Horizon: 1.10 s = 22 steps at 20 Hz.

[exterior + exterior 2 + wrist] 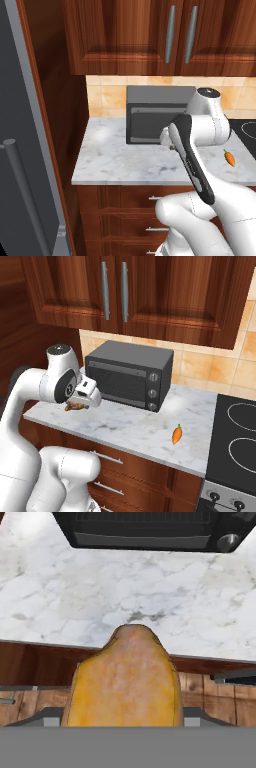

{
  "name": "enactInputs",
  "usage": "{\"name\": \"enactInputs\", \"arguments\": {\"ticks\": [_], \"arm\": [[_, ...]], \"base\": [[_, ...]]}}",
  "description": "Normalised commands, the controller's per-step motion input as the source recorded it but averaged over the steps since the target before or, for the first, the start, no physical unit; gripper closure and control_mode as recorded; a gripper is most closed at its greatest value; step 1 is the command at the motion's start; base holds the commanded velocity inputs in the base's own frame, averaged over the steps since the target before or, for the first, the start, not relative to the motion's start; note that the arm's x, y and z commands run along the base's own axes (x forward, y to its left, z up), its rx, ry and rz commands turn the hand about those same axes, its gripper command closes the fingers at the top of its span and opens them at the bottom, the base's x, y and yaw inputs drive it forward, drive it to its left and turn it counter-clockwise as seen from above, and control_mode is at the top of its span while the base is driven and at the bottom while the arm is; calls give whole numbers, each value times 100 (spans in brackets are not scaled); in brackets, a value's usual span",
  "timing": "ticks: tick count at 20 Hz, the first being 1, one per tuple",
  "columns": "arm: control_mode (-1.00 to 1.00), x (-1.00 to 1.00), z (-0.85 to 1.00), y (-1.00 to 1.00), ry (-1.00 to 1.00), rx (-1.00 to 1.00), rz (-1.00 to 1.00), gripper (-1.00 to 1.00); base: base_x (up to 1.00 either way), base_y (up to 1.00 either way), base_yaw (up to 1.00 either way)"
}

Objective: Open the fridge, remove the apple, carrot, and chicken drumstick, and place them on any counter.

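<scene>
I've got the chicken drumstick (125,679) clamped in the gripper (79,401), low centre of the hand view, just short of the counter (115,160) edge. The carrot (176,434) already lies at right on the marble. Drumstick placement remains; apple I can't see.

Counter (125,431) bare ahead; toaster oven (131,379) blocks rear, carrot (176,434) lies at right.

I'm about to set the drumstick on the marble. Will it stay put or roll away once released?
The chicken drumstick looks lumpy and thicker at one end, so it would probably flop onto a side, not roll far. It looks rigid, unlikely to sag. The counter looks smooth, so it might slide slightly if dropped from above its edge.
</scene>
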Motion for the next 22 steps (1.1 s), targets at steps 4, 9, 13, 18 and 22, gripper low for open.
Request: {"name": "enactInputs", "arguments": {"ticks": [4,9,13,18,22], "arm": [[-100,55,-100,-1,-13,-19,-7,100],[-100,97,-100,-7,-5,-8,-7,100],[-100,98,-95,-16,0,0,-2,100],[-100,87,-68,-18,0,0,0,100],[-100,53,-62,-3,0,0,0,100]], "base": [[0,0,0],[0,0,0],[0,0,0],[0,0,0],[0,0,0]]}}
